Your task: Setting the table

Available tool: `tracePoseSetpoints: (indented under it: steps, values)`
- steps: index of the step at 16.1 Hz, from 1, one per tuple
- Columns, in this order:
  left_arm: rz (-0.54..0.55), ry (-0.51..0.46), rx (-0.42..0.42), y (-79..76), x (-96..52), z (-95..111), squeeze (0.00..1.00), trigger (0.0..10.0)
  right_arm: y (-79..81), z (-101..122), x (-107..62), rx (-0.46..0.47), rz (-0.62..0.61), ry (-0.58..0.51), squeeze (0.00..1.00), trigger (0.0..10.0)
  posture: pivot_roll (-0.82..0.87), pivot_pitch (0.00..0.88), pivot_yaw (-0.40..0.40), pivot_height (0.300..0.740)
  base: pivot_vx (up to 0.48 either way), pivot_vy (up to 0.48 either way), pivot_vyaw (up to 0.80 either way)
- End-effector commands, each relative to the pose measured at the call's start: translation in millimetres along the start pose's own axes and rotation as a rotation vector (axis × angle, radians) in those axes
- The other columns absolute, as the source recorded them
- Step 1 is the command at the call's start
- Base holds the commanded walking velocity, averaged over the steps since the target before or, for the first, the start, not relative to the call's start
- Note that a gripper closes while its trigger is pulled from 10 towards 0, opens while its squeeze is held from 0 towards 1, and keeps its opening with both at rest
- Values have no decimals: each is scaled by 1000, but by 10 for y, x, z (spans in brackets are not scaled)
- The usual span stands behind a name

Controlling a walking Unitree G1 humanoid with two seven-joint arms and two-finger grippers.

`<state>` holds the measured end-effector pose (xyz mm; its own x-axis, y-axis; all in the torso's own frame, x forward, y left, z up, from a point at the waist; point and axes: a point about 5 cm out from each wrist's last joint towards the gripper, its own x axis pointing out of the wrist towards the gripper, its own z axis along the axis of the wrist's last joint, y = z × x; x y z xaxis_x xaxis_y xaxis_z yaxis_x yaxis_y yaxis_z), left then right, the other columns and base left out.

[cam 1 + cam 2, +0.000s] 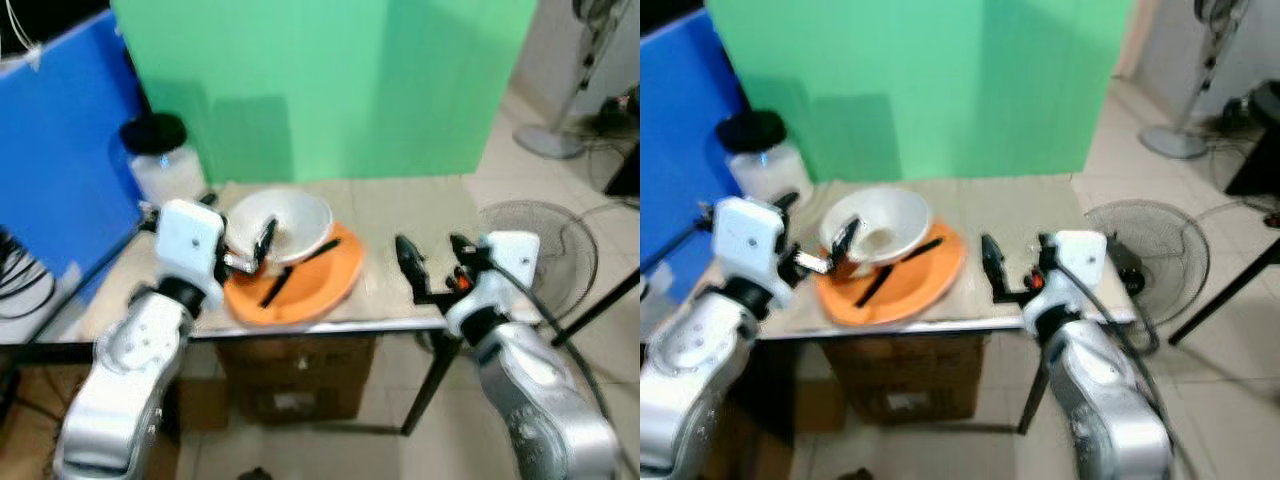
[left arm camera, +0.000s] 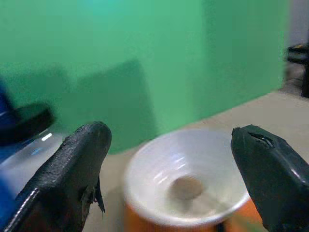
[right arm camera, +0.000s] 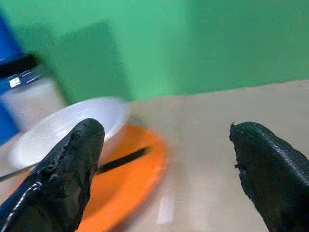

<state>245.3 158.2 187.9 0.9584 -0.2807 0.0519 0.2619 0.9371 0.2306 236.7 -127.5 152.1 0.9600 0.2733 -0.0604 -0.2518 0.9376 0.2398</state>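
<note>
White plastic bowl [image 1: 283,222] tilts on one round orange plate [image 1: 305,280] with two black utensils [image 1: 295,270]; left hand [image 1: 262,250] and right hand [image 1: 432,262] both gape wide.

No readable text, label or number anywhere

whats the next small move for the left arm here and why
Probably ease the left gripper forward and close on the near rim of the white bowl. Its fingers are open with the bowl framed between them, and the bowl sits on the orange plate beside two black utensils, so lifting it off looks like the first step.
</note>
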Motion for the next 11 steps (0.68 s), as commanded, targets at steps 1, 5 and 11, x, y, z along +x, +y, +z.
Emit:
tracePoseSetpoints:
  steps: [1, 5, 11]
  values:
    - [4, 5, 8, 12, 8, -1, 0, 10000, 7, 48, 6, -11, 2, -16, 1000, 10000, 97, 18, 17, 740, 0, -480, 0]
    - [-41, 57, -22, -9, 80, -24, 0, 10000, -13, 67, 21, -22, -11, -6, 278, 10000, 94, 22, 19, 740, 0, -120, 0]
    - [4, 88, -95, 60, 162, -10, 0, 10000, 53, 73, 55, -60, 72, 54, 0, 10000, 90, 22, 24, 740, 0, 0, 0]
